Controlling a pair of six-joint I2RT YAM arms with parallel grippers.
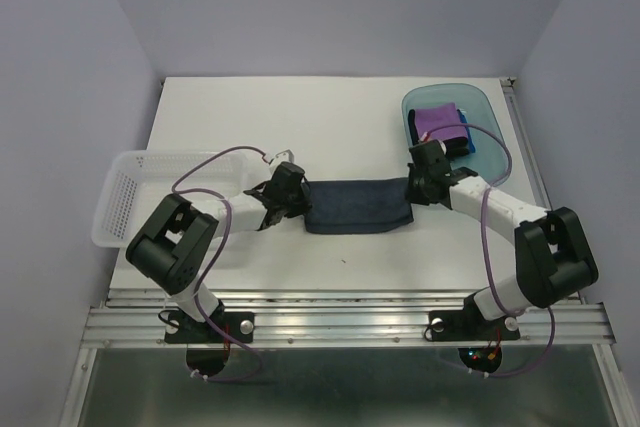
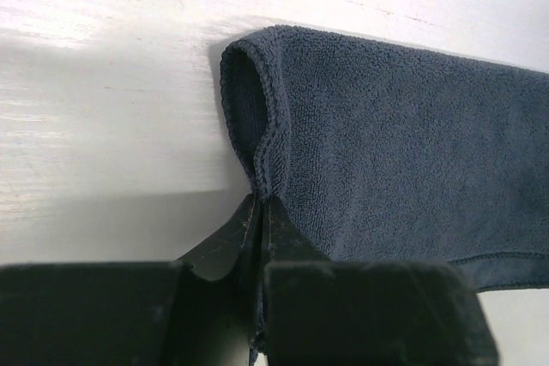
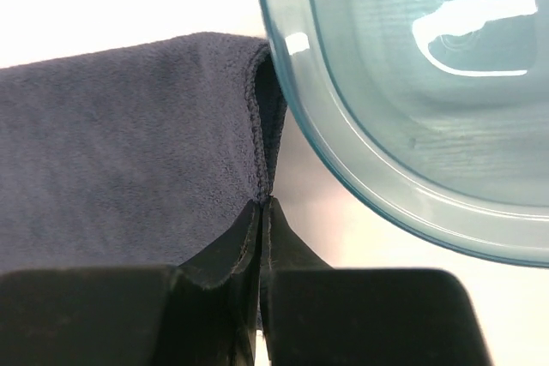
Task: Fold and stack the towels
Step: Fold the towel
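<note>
Towel (image 1: 357,206) of navy terry, hems in left tool (image 2: 260,200), right tool (image 3: 262,203)

Top view: soft, even overhead light; white table (image 1: 330,107) bright, focus sharp, faint shadows beneath the arms (image 1: 500,209).
Left wrist: table washed out along top, grey shadow band lower left; navy towel (image 2: 412,143) pile crisp, left fingers (image 2: 219,250) at bottom soft.
Right wrist: upper left blown white; glare streak upper right on teal tray (image 3: 343,145); right fingers (image 3: 223,255) blurred.
</note>
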